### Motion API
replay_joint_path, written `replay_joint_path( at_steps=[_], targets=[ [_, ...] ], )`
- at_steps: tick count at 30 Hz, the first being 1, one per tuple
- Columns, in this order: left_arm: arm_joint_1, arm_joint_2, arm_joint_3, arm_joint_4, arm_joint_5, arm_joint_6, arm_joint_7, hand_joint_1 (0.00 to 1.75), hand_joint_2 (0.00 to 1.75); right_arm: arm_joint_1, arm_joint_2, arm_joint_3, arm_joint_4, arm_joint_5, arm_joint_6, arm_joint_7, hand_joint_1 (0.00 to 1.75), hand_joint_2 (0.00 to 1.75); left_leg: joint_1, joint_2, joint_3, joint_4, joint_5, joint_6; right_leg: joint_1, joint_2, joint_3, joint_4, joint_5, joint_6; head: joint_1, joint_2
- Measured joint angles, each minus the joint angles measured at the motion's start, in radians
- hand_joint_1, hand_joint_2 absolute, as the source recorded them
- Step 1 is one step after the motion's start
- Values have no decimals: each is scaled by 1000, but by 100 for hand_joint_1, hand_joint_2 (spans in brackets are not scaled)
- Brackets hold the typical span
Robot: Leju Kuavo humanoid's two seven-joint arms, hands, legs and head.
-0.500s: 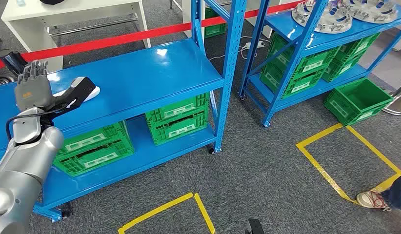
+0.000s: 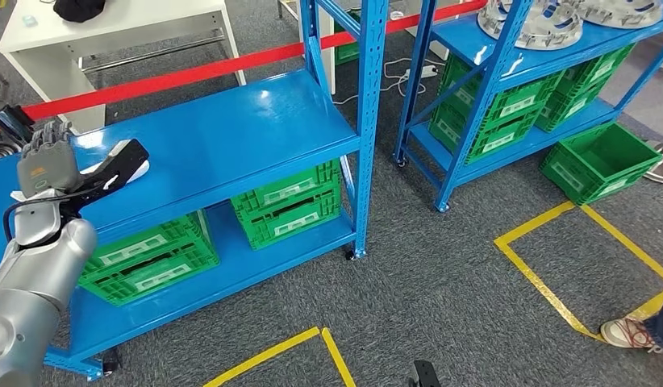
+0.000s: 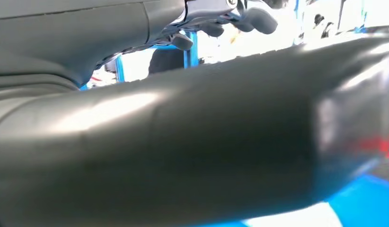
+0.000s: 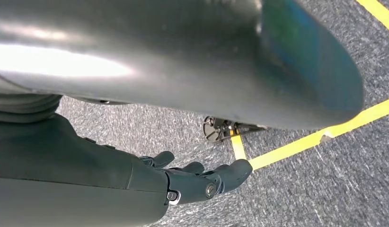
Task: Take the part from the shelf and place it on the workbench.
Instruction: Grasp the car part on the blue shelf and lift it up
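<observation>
While the left robot hand (image 2: 44, 161) reaches over the upper deck of the blue shelf (image 2: 231, 137), its fingers are open, not yet holding the white part (image 2: 118, 161), which lies slanted on that deck. White labels on the green crates (image 2: 288, 201) below are too small to read. Beside the leg, the right robot hand (image 4: 202, 182) hangs over grey carpet, fingers loosely apart, holding nothing.

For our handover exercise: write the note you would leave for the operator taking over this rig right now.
Left robot hand: open, holding nothing, above the white part, which lies at the blue shelf top.
Right robot hand: hangs over the carpet, fingers loosely curled, holding nothing.
Done: reach over the shelf.
Left: grasp the part, lift it off, carry it to the workbench, set it down.
</observation>
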Motion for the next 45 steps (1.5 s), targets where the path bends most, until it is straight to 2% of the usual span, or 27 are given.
replay_joint_path(
  at_steps=[1,2,4,5,6,9,11,12,14,15,16,17,19,21,23,26,27,29,30,31,32,34,36,37,40,41,45],
  targets=[
    [3,4,1,4,0,-4,4,0,0,1,0,-1,0,0,0,0,0,0,0,0,-9,2,16,0,0,1,4,0,-3,1,0,0],
    [5,8,3,8,0,-7,7,0,0,1,0,-1,0,0,0,0,0,0,0,0,2,-35,49,2,0,1,9,1,-7,3,0,0],
    [5,13,8,12,0,-9,11,0,0,1,0,-1,0,0,0,0,0,0,-1,1,61,-169,120,10,1,2,19,2,-15,9,0,0],
    [5,15,10,13,0,-9,12,0,0,0,0,-1,0,0,0,0,0,0,-3,1,88,-222,137,15,3,2,21,3,-19,14,0,0],
    [5,17,12,15,0,-9,13,0,0,-1,0,-1,0,0,0,0,0,0,-5,1,104,-254,142,21,4,2,22,3,-22,19,0,0],
    [6,19,16,18,-3,-8,15,0,0,-2,0,-2,0,3,-2,0,0,0,-5,-1,114,-271,135,40,5,1,25,0,-27,36,1,0],
    [6,20,21,18,-8,-8,17,0,0,-3,0,-2,0,6,-4,0,0,0,0,-1,124,-277,134,52,5,0,12,33,-48,47,3,0],
    [5,20,24,19,-10,-8,18,0,0,-3,-1,-2,0,7,-4,0,0,0,1,0,128,-279,133,57,4,0,-11,80,-69,51,4,0],
    [7,21,29,21,-13,-10,19,0,0,-3,-1,-4,0,8,-4,2,0,0,0,0,131,-277,128,63,3,-1,-86,214,-119,56,7,0],
    [9,21,31,23,-14,-11,20,0,0,-3,-1,-6,0,9,-4,2,0,0,-1,-1,132,-276,125,65,2,-1,-120,266,-129,57,7,0],
    [11,21,32,24,-14,-12,20,0,0,-2,-1,-8,0,9,-4,3,0,0,-1,-1,134,-274,121,65,3,-1,-139,284,-120,56,7,0],
    [12,21,33,25,-15,-13,21,0,0,-2,-1,-9,0,9,-4,3,0,0,-1,-2,137,-272,117,64,3,-1,-136,260,-93,54,7,0],
    [13,21,34,25,-15,-15,24,0,0,-2,-1,-11,0,10,-4,4,0,0,-1,-4,146,-269,107,59,4,-1,-83,128,-15,46,7,0],
    [13,22,35,26,-15,-16,27,0,0,-3,-1,-13,0,10,-5,5,0,0,-5,-4,150,-265,98,50,7,-1,-35,25,20,36,6,0],
    [12,24,36,26,-16,-20,31,0,0,-4,-1,-15,0,10,-5,6,0,0,-6,-5,152,-268,95,38,11,-1,-25,6,15,28,6,0],
    [12,27,38,25,-21,-22,36,0,0,-4,-1,-16,0,11,-5,6,0,0,-5,-4,143,-246,77,22,3,-1,-12,-6,16,11,4,0],
    [12,29,39,25,-22,-22,37,0,0,-5,-1,-16,0,12,-5,6,0,0,-4,-3,123,-206,57,16,0,-1,-6,-9,16,6,2,0],
    [14,34,41,27,-21,-22,34,0,0,-5,-1,-16,0,13,-5,7,0,0,-1,-1,54,-75,5,8,0,-1,0,-10,10,-1,-1,0],
    [18,35,43,28,-19,-22,32,0,0,-4,-1,-16,0,14,-5,8,0,0,1,0,18,-18,-11,5,0,-1,3,-10,7,-2,-1,0],
    [22,35,44,29,-18,-22,30,0,0,-3,-1,-16,0,14,-5,8,0,0,2,0,-4,11,-8,3,0,0,6,-10,4,-2,-1,0],
    [24,36,46,30,-18,-22,27,0,0,-3,-1,-16,0,15,-5,9,0,0,4,1,-6,0,14,2,0,0,10,-9,1,0,-1,0],
    [25,36,49,29,-31,-22,19,0,0,-3,-1,-16,0,18,-5,10,0,0,6,2,44,-126,95,3,-1,1,21,-7,-9,7,-1,0],
    [24,35,49,29,-53,-24,13,0,0,-4,-1,-17,0,19,-6,12,0,0,3,2,103,-245,138,9,1,1,28,-4,-18,17,-1,0],
    [24,34,49,29,-61,-25,11,0,44,-5,-1,-17,0,20,-7,12,0,0,2,1,116,-270,141,13,3,1,28,-2,-22,20,-1,0],
    [30,27,49,29,-76,-26,7,0,175,-5,-1,-18,0,22,-12,14,0,0,0,-1,119,-276,140,21,6,1,29,-3,-21,10,1,0],
    [31,24,49,29,-82,-26,6,0,175,-5,-1,-18,0,22,-14,14,0,0,-1,-2,119,-276,139,23,6,1,30,-7,-20,8,1,0],
    [41,12,49,33,-99,-26,9,0,175,-6,-1,-19,0,25,-18,13,0,0,-2,-5,119,-275,136,32,5,-1,37,-17,-18,12,1,0]
  ],
)
